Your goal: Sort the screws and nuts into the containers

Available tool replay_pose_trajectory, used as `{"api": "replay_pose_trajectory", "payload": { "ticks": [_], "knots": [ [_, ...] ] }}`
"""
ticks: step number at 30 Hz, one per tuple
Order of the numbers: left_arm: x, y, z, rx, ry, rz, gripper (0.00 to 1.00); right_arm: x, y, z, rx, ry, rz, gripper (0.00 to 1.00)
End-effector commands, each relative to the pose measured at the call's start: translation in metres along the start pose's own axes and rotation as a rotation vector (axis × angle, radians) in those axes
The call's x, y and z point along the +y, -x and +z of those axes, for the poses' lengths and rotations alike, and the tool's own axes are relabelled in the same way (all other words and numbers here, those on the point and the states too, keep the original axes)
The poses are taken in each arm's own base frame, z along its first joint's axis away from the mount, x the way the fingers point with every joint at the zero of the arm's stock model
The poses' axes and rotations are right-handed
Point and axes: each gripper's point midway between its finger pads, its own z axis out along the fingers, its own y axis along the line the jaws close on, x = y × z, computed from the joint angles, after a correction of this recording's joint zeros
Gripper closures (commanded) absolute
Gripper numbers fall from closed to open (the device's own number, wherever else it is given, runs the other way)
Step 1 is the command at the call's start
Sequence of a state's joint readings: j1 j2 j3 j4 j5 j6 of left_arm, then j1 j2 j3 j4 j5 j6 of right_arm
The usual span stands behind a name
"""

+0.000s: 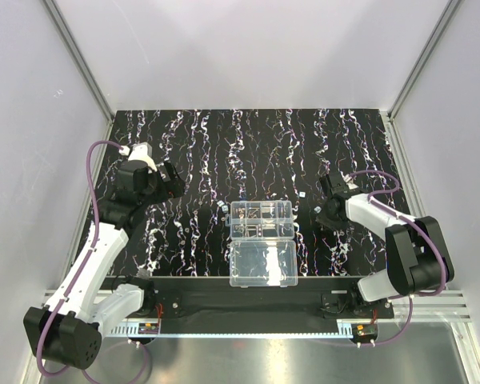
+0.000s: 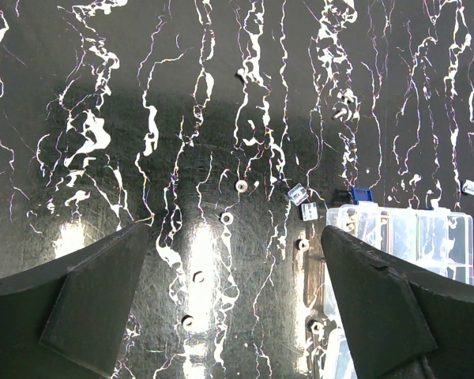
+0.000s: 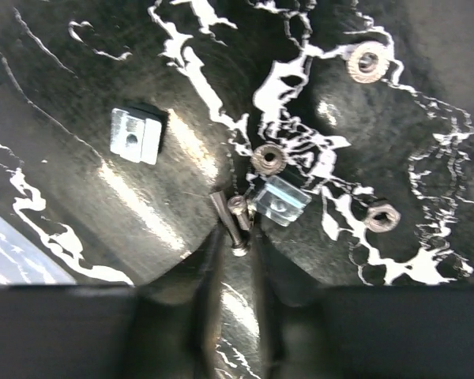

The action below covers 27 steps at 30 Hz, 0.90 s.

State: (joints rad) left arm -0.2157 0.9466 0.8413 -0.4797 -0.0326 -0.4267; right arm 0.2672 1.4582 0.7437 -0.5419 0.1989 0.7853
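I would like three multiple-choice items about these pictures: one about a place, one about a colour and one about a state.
1. Where is the box?
A. Between the left arm and the right arm
B. At the mat's far left corner
C. Off the mat

2. What colour is the mat?
A. Plain green
B. Black with white streaks
C. Red

3. How do the left jaws stand?
A. Shut tight
B. Clamped on the box
C. Wide open, empty

Answers:
1 A: the top view shows it at the middle, with an arm on each side.
2 B: every view shows this pattern.
3 C: the left wrist view shows a wide gap with nothing held.
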Motion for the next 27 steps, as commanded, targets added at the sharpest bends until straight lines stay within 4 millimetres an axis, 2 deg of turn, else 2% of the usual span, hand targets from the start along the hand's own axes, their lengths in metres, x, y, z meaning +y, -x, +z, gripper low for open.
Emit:
{"api": "replay_pose_trajectory", "payload": {
  "ticks": [1,4,10,12,15,18,22,27],
  "knots": [
    [0.0,0.006,0.002,-0.022,0.0,-0.004,0.01,0.0,-0.012,0.011,0.046,0.016,-0.015,0.77],
    [-0.001,0.006,0.002,-0.02,-0.001,-0.003,0.01,0.001,-0.015,0.012,0.055,0.025,-0.024,0.84],
    [-0.001,0.006,0.002,-0.021,-0.003,-0.004,0.01,0.005,-0.015,0.012,0.063,0.046,-0.041,0.88],
    [-0.001,0.006,0.002,-0.022,-0.004,-0.004,0.01,0.009,-0.015,0.012,0.071,0.057,-0.045,0.99],
    [-0.001,0.006,0.002,-0.021,-0.003,-0.004,0.01,0.014,-0.013,0.007,0.081,0.069,-0.054,1.0],
    [-0.001,0.007,0.001,-0.025,-0.002,-0.005,0.01,0.02,-0.008,-0.004,0.088,0.084,-0.052,1.0],
    [-0.002,0.007,0.001,-0.025,-0.006,-0.004,0.01,0.033,0.004,-0.029,0.071,0.135,-0.03,1.0],
    [-0.003,0.008,0.0,-0.03,-0.012,-0.005,0.01,0.04,0.005,-0.048,0.091,0.176,-0.017,1.0]
  ]
}}
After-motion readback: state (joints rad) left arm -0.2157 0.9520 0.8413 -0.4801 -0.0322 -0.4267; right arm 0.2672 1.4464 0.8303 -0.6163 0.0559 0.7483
